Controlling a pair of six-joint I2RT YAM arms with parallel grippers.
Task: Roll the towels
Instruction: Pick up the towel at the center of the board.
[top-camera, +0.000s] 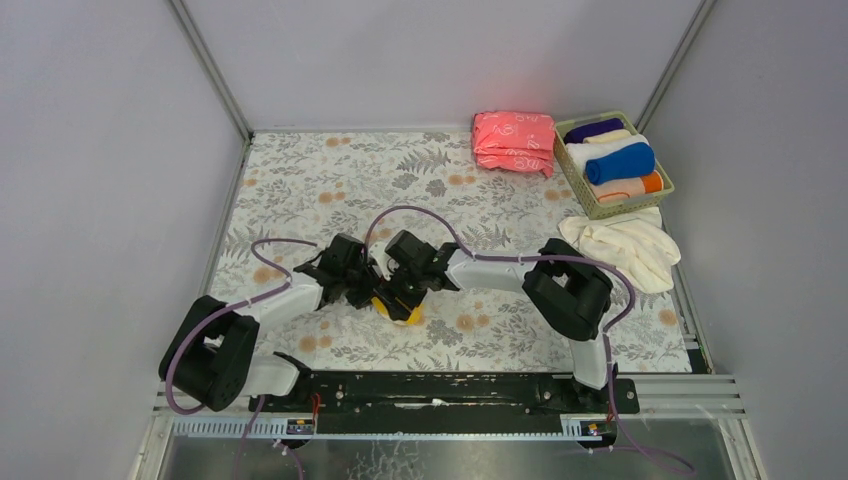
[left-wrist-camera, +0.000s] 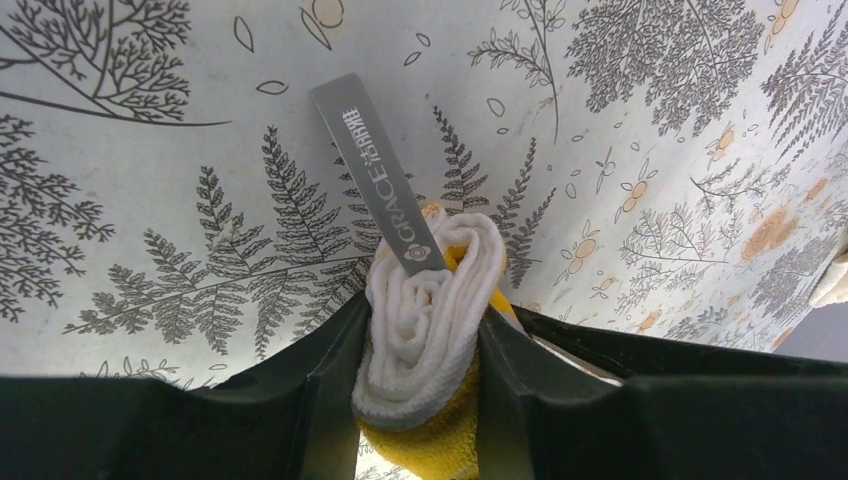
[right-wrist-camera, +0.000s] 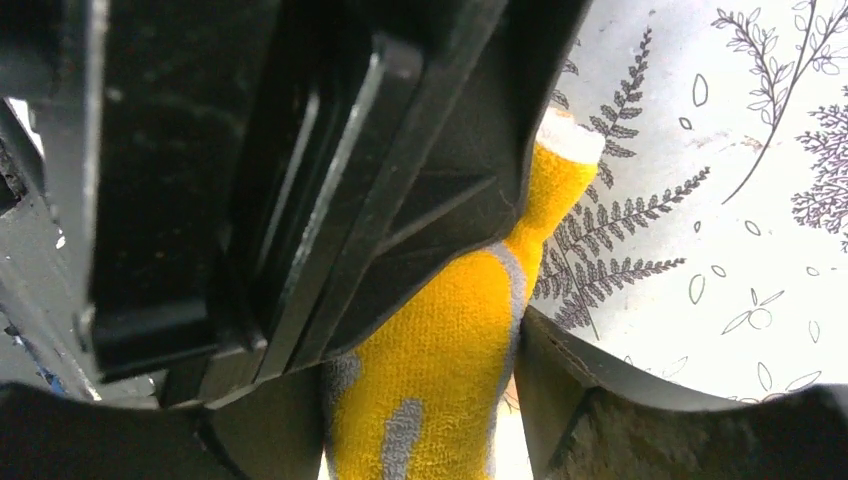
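The left gripper (left-wrist-camera: 420, 375) was clamped on a yellow towel (left-wrist-camera: 420, 330), its two black fingers pressing the roll from either side. The right gripper (right-wrist-camera: 430, 400) was closing on the same towel from the other end, fingers not yet tight against the cloth, with the left gripper's black body crowding close in front of it.

The towel was wound into a tight roll. Its end showed a white spiral inside a yellow outer layer with grey markings. A grey label (left-wrist-camera: 378, 170) printed GRACE stuck out of the roll and lay over the table. The roll sat mid-table, toward the near edge, between the two arms.

The tablecloth (top-camera: 330, 180) was white with grey ferns and orange flowers, and pale grey walls (top-camera: 100, 150) closed it in on three sides.

At the far right stood a basket (top-camera: 634, 204) holding rolled towels, among them a blue towel (top-camera: 620, 163) and an orange towel (top-camera: 640, 186). Loose cream towels (top-camera: 625, 250) lay just near of it. A folded pink stack (top-camera: 513, 142) lay just left of the basket. All were well apart from the grippers.
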